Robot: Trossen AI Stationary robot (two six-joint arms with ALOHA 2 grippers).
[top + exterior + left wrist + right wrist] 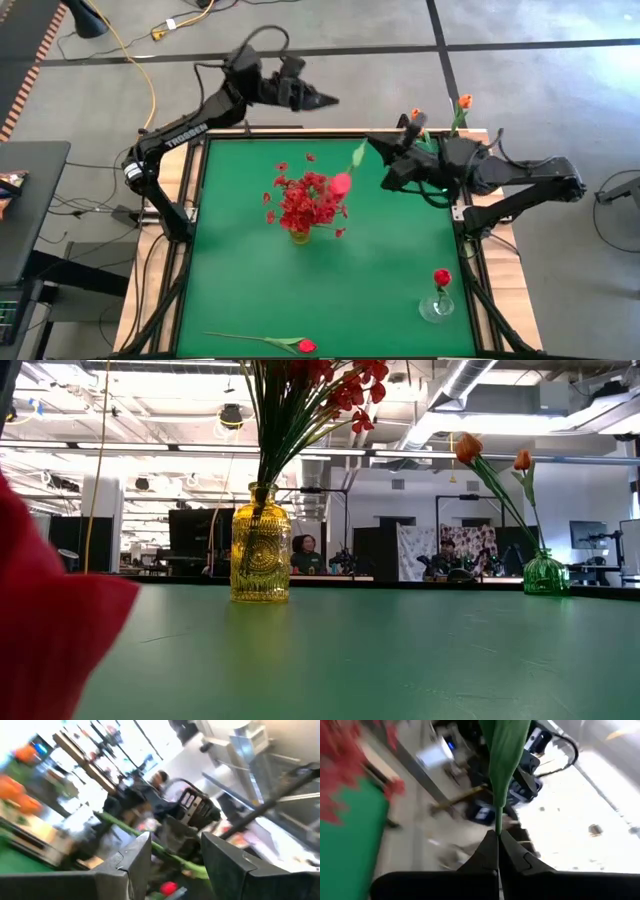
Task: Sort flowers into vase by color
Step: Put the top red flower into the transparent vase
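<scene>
Right gripper (372, 146): reaching in over the far right part of the green table (240, 290), its two fingers (487, 851) pressed together on the thin green stem of a red-pink tulip (341, 184); in the right wrist view the stem and a leaf are rising straight out from between the closed fingertips.

Held tulip: hanging in the air with its bud just to the right of the red bunch, stem slanting up toward the right gripper.

Left gripper (328, 99): hovering beyond the table's far edge, above the floor, jaws standing apart and holding nothing; in the left wrist view a green stem is crossing behind the gap between the fingers (135, 857).

Yellow vase (300, 235): standing upright near the table's middle, carrying the bushy red sprigs (305, 198).

Green vase (545, 574): sitting at the far right corner, holding three orange tulips (468, 448).

Clear vase (437, 306): standing near the front right corner with one red bud (442, 277) in it.

Loose tulip (306, 346): lying flat along the front edge of the table, stem pointing left.

Background: people are sitting at desks in the room behind the table.
</scene>
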